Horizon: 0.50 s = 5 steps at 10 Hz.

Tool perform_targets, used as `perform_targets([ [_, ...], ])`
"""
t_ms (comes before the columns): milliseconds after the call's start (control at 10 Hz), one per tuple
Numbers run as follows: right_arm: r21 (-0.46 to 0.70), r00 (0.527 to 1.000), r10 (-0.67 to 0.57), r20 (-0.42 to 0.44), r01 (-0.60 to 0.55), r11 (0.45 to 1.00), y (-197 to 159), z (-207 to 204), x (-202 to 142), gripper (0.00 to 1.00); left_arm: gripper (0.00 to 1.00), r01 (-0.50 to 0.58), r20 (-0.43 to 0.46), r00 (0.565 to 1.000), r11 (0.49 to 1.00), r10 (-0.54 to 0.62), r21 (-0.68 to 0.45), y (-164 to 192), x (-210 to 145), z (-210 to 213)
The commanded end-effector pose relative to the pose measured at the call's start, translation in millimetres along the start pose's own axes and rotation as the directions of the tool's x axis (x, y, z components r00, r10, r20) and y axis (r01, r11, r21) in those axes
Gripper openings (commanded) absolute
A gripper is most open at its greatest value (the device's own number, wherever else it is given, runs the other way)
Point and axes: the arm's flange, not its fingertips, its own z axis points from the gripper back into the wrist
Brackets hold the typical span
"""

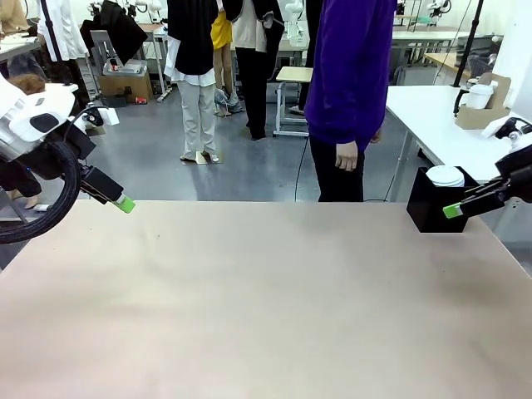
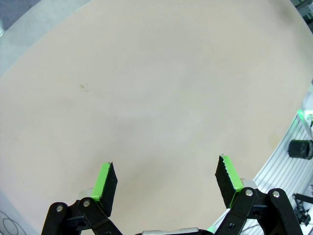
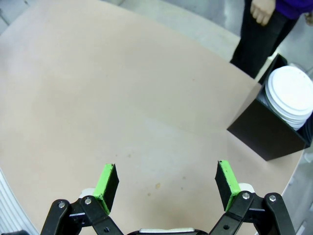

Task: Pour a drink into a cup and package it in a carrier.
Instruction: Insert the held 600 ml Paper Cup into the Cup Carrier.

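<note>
Left pincer hangs over the bench's left far corner, fingers spread wide with nothing between them. Its wrist view confirms it: green pads well apart over bare bench surface. Right pincer sits at the right edge, also spread wide and holding nothing; from the front just one green tip is visible, the rest merges with the dark arm.

Black box stands just beyond the right pincer's tip, on the far right corner of the bench. White round lids are stacked in it; the stack is cut off by the frame edge in the right wrist view, and I can't tell whether cups sit under them. A brown cardboard carrier with something white in it sits on another table further back, too small to make out. Person in a purple top stands across from both pincers, hand hanging down.
</note>
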Motion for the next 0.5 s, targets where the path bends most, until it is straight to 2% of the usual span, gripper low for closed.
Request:
perform_targets([
  [0, -0.014, 1.0, -0.013, -0.012, 0.013, 1.0, 2.5, -0.3, -2.0, 1.0, 1.0, 0.002, -0.012, 1.0, 1.0, -0.002, 0.011, 0.4, -0.5, 0.7],
  [400, -0.014, 1.0, -0.013, -0.012, 0.013, 1.0, 2.5, -0.3, -2.0, 1.0, 1.0, 0.002, -0.012, 1.0, 1.0, -0.002, 0.011, 0.4, -0.5, 0.7],
])
